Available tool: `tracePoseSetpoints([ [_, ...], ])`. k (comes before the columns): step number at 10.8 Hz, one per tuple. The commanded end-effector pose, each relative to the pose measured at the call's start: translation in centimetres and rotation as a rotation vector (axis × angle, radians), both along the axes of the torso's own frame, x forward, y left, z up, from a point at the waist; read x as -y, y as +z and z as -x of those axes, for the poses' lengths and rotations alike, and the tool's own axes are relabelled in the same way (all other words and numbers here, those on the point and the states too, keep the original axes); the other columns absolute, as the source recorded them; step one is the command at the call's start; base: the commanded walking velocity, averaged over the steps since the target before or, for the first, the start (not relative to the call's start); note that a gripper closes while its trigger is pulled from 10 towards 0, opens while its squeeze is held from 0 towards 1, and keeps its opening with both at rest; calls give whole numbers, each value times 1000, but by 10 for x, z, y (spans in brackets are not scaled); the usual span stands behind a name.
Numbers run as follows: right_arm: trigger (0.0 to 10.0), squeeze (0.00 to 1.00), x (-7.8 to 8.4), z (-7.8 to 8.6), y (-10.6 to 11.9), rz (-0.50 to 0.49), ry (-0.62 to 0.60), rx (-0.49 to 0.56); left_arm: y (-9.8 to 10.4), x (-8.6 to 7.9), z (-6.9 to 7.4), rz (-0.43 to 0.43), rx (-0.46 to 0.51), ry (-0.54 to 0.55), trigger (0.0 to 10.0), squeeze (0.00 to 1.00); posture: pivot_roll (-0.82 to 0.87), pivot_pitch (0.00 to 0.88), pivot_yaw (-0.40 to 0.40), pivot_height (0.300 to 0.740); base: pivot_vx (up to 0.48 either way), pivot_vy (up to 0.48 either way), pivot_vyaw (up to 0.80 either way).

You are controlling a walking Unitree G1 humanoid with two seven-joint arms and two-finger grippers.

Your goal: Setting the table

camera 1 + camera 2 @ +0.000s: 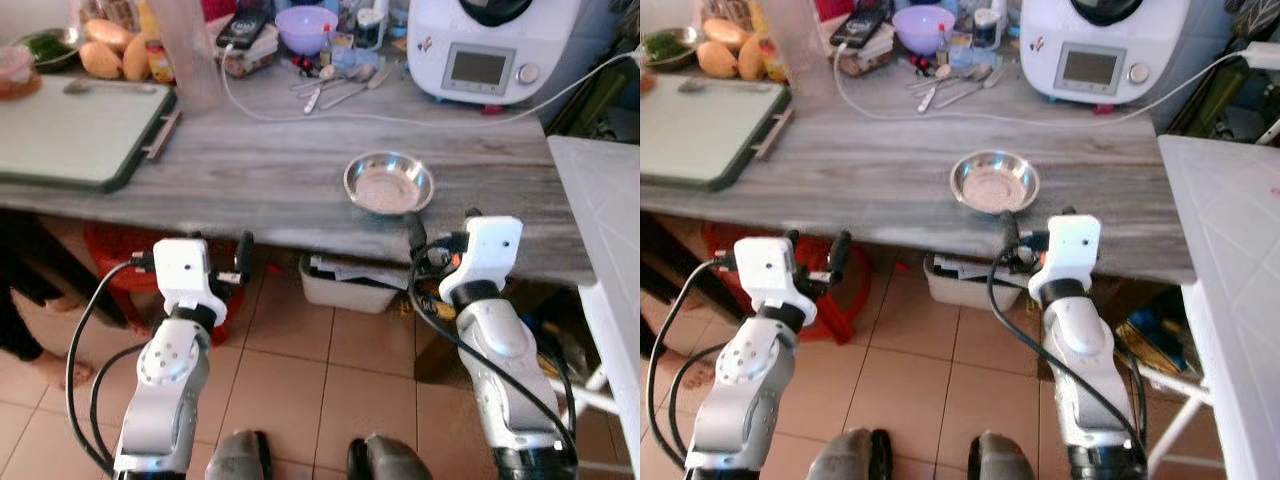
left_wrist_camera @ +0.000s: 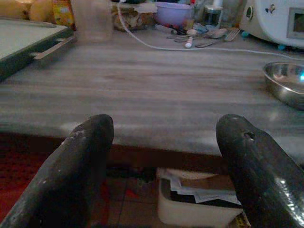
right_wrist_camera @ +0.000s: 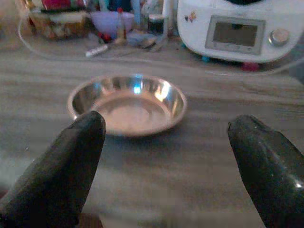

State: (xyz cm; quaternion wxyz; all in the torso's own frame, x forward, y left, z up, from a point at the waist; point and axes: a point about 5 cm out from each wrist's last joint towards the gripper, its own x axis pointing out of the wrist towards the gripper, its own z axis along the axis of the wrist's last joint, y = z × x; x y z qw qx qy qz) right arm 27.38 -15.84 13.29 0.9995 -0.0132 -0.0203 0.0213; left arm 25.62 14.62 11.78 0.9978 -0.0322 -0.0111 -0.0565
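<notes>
We stand at a long grey wood-grain bench over a floor of tan tiles. Taking the steel bowl as our mark: it sits near the bench's front edge, holding nothing that we can see. Behind it, against the back, stands a white kitchen machine with a small screen, a phone's white cable trailing across the bench. Far to the bowl's left lies a big green cutting board, with bread rolls behind that. Behind the bowl and to its left we see loose spoons and a lilac bowl. Below the bowl, under the bench, a cream bin rests on the floor.

Our right gripper hovers just in front of the bowl, fingers spread wide and holding nothing. Our left gripper hangs before the bench edge, well left of the bowl, fingers likewise wide apart, nothing between them.
</notes>
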Motion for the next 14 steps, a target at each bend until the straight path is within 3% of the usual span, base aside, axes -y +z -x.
tracePoseSetpoints([
  [1, 10000, 0, 0, 0, -4, -57, -12, -34, -2, -1, 1, -4, -8, 3, 10000, 0, -63, 62, 16, 740, -281, 0, 0],
  [8, 10000, 0, 0, -5, 4, -83, -4, 5, -2, 1, 0, -9, -6, -12, 10000, 0, -59, 68, 25, 740, -362, 0, 0],
  [12, 10000, 0, -1, -11, 8, -74, 10, 18, -2, 1, 0, -9, -8, -14, 10000, 0, -52, 75, 21, 740, -353, 0, -400],
  [14, 10000, 0, -2, -11, 9, -66, 18, 26, -1, 3, 2, 0, -2, -30, 10000, 0, -54, 77, 23, 740, 0, 0, 0],
])
